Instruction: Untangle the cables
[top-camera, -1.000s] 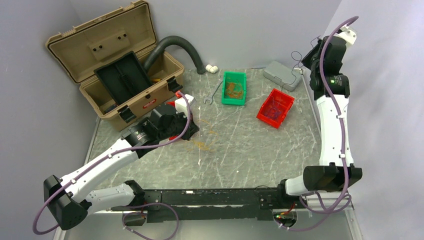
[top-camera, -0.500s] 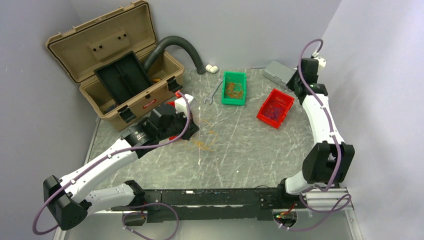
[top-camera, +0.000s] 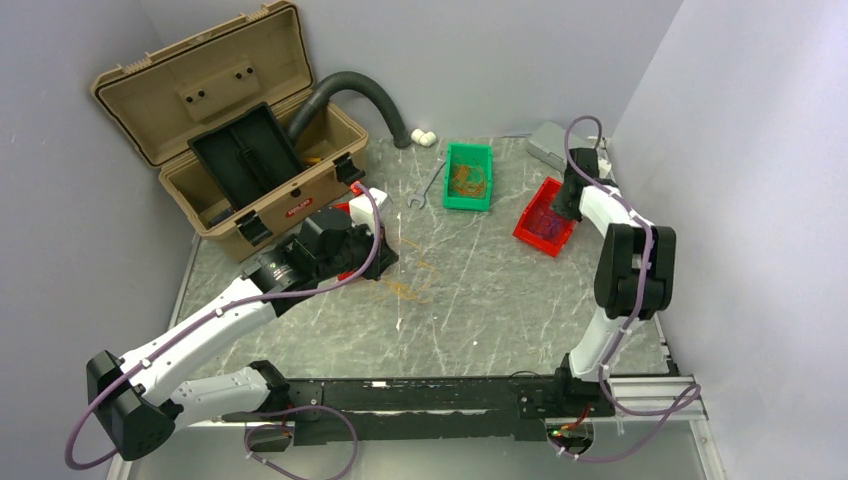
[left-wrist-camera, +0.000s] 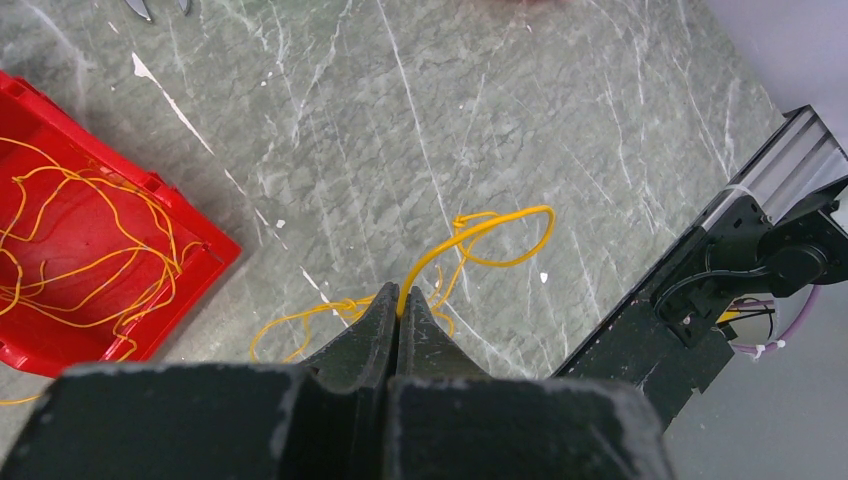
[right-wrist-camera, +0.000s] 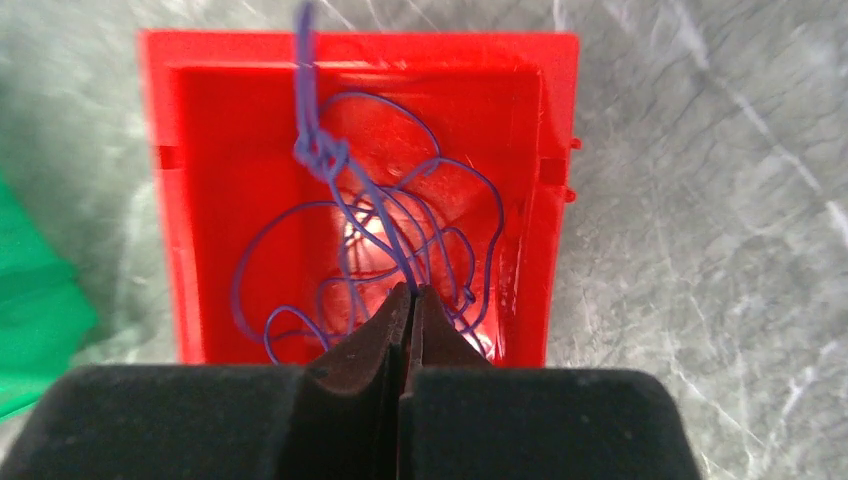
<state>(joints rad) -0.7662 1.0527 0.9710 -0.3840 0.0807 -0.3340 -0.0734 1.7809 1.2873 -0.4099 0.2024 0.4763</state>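
Note:
In the left wrist view my left gripper (left-wrist-camera: 400, 305) is shut on a thin yellow cable (left-wrist-camera: 480, 235) that loops and knots on the marble table just ahead of it. More yellow cables (left-wrist-camera: 80, 220) lie in a red bin (left-wrist-camera: 190, 262) at the left. From above, the left gripper (top-camera: 375, 262) sits mid-left, with the yellow strand (top-camera: 403, 290) beside it. My right gripper (right-wrist-camera: 408, 292) is shut on a thin purple cable (right-wrist-camera: 320, 150), which trails into a second red bin (right-wrist-camera: 360, 45) holding a purple tangle. From above, the right gripper (top-camera: 562, 210) hangs over that bin (top-camera: 535, 225).
An open tan toolbox (top-camera: 235, 140) and a dark corrugated hose (top-camera: 365, 95) stand at the back left. A green bin (top-camera: 468, 176) holds brownish wire. A metal wrench (top-camera: 428, 185) lies beside it. A grey box (top-camera: 550, 140) sits at the back right. The black front rail (left-wrist-camera: 720, 270) is near.
My right arm has swung down from high at the back right corner to the red bin with the purple cable. The left arm has not moved.

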